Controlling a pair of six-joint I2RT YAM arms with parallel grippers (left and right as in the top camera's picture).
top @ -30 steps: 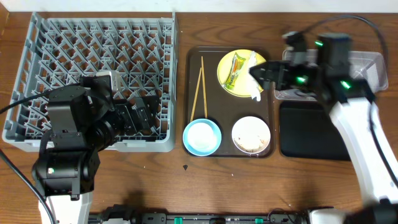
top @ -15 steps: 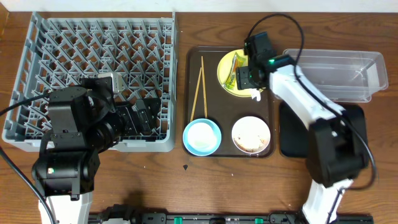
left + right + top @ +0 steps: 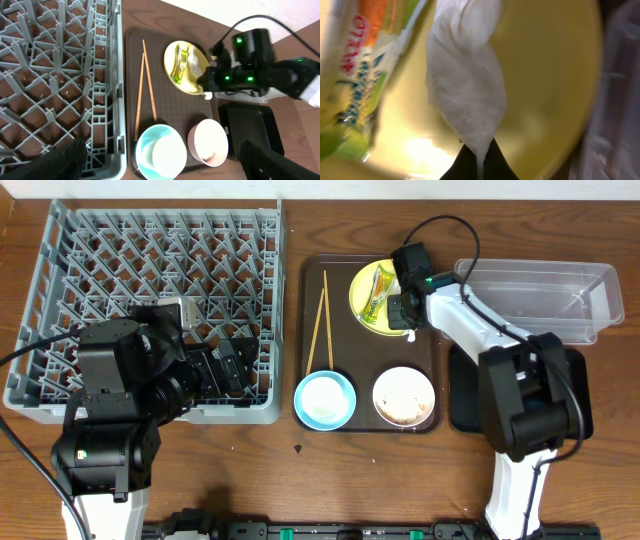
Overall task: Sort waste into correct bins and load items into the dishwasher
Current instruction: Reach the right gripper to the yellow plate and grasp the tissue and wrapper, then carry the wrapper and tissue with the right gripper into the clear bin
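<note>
My right gripper (image 3: pixel 479 152) is shut on the lower tip of a white scrap (image 3: pixel 465 85) that lies on the yellow plate (image 3: pixel 545 75). The green-and-yellow snack wrapper (image 3: pixel 360 75) lies just left of the scrap. From overhead the right gripper (image 3: pixel 400 308) sits over the plate (image 3: pixel 362 280), beside the wrapper (image 3: pixel 379 292). My left gripper (image 3: pixel 235 365) stands open over the grey dish rack (image 3: pixel 150 270) near its front right corner, its fingers (image 3: pixel 60 162) wide apart. Chopsticks (image 3: pixel 320 320), a blue bowl (image 3: pixel 325 400) and a white bowl (image 3: pixel 404 396) with beige crumbs rest on the brown tray (image 3: pixel 365 355).
A clear plastic tub (image 3: pixel 540 300) stands at the right of the brown tray. In front of the tub lies a black tray (image 3: pixel 465 400), partly under my right arm. The rack fills the left half of the table.
My right arm swung left from the clear tub to the yellow plate, and its gripper went from open to shut on the white scrap. The left arm has not moved.
</note>
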